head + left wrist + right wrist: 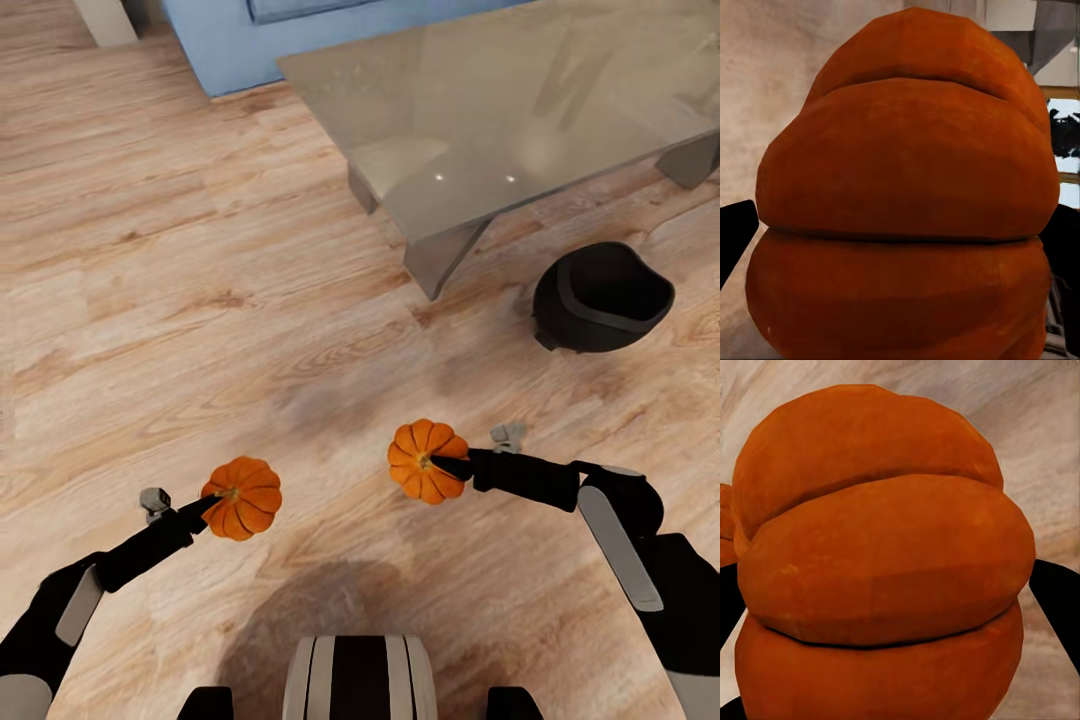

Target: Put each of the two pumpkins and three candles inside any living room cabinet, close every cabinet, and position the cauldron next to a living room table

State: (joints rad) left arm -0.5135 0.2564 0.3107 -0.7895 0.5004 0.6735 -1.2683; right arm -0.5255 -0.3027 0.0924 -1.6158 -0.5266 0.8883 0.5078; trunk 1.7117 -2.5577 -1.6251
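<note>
Wood-plank flooring [180, 280] runs across the living room, with a glass-topped table [500, 110] ahead and a blue sofa [230, 40] behind it. I note the black cauldron [600, 297] standing upright on the floor just beside the table's near leg, mouth facing up.

My left gripper [205, 506] is clamped on one pumpkin [243, 497], held clear of the floor; its wrist view shows dark fingers [735, 236] flanking the orange ribs [907, 195]. My right gripper [450, 466] grips the second pumpkin [426, 460] likewise, finger edges [1057, 600] at either side of the fruit [885, 562].

Assessment: both pumpkins are secured and the carry stage is in hand. Next I must turn the base to locate a cabinet, then free one gripper to pull a drawer.
</note>
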